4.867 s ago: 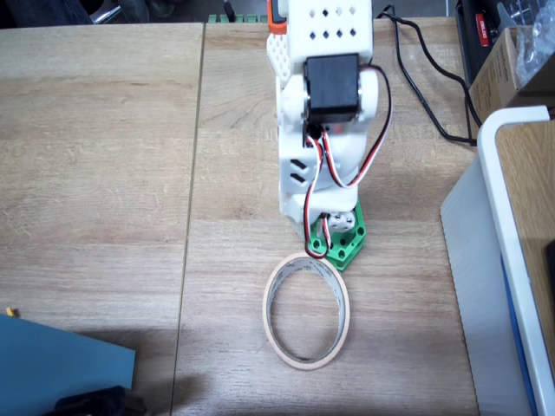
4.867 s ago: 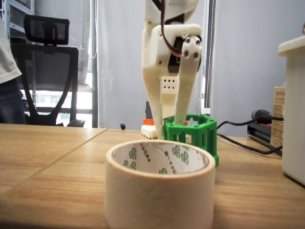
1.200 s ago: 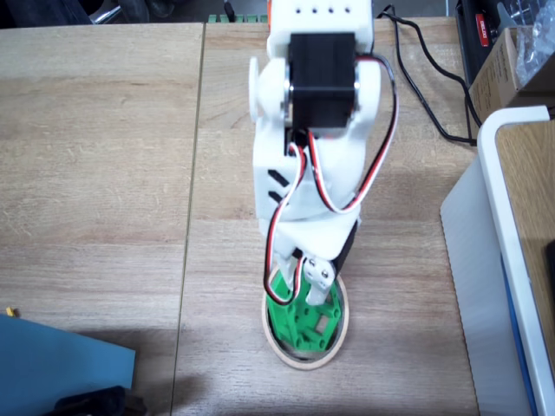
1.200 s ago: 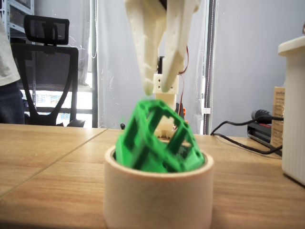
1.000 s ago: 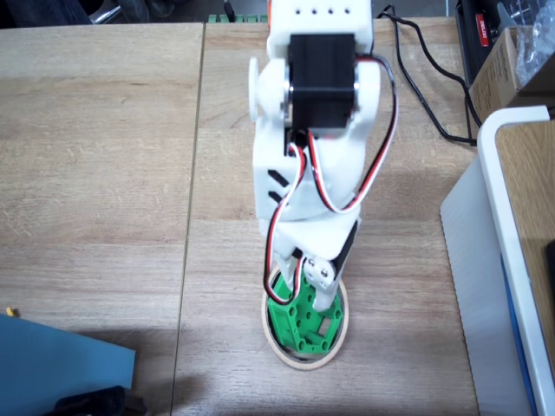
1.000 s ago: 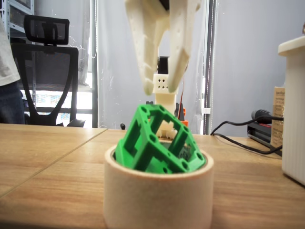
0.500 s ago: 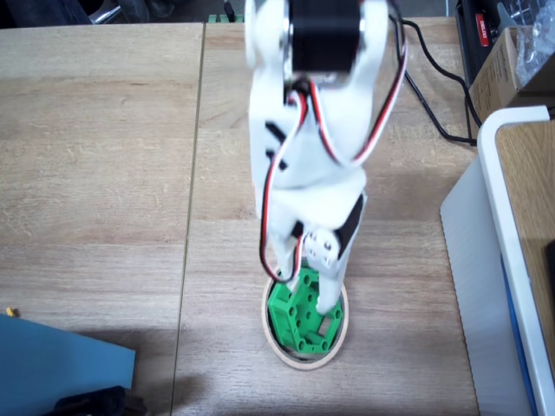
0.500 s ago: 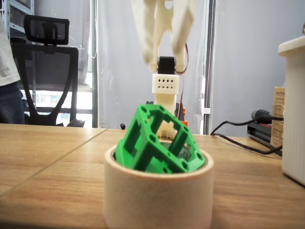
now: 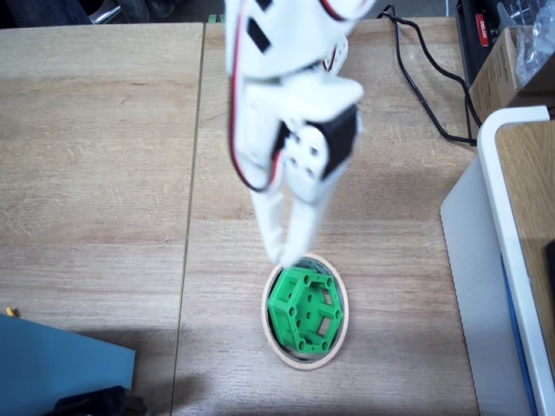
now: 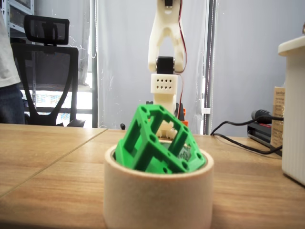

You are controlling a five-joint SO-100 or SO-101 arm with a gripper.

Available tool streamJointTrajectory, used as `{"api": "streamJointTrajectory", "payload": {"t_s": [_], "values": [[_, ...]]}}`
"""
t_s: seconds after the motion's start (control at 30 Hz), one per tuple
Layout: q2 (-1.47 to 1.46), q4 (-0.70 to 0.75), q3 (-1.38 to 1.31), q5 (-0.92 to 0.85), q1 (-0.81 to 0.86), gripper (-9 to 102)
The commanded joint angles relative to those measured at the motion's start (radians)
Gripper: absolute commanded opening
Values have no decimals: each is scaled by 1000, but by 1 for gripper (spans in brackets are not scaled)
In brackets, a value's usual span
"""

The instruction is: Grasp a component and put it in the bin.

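The green component (image 9: 303, 312) lies inside the bin (image 9: 269, 334), a tan tape ring on the wooden table. From the side it rests tilted, the component (image 10: 156, 140) sticking up above the bin's (image 10: 157, 193) rim. My white gripper (image 9: 287, 255) hangs above the ring's far edge. Its fingers point down, closed and holding nothing. It is clear of the component. Behind the ring the arm's (image 10: 165, 52) lower part stands upright.
A big white-rimmed box (image 9: 507, 225) fills the right side, also at the right edge in the side-on fixed view (image 10: 293, 109). A black cable (image 9: 416, 82) runs at the back right. A blue object (image 9: 61, 364) sits front left. An office chair (image 10: 50, 52) stands behind the table.
The gripper has risen and drawn back from the ring, out of the side view's top. The component stays tilted in the ring, unmoved since a second ago.
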Motion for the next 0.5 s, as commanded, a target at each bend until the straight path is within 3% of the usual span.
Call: {"api": "streamJointTrajectory", "payload": {"t_s": [0.0, 0.47], "values": [[173, 8, 81, -11, 86, 0], [649, -8, 618, -92, 379, 0]]}}
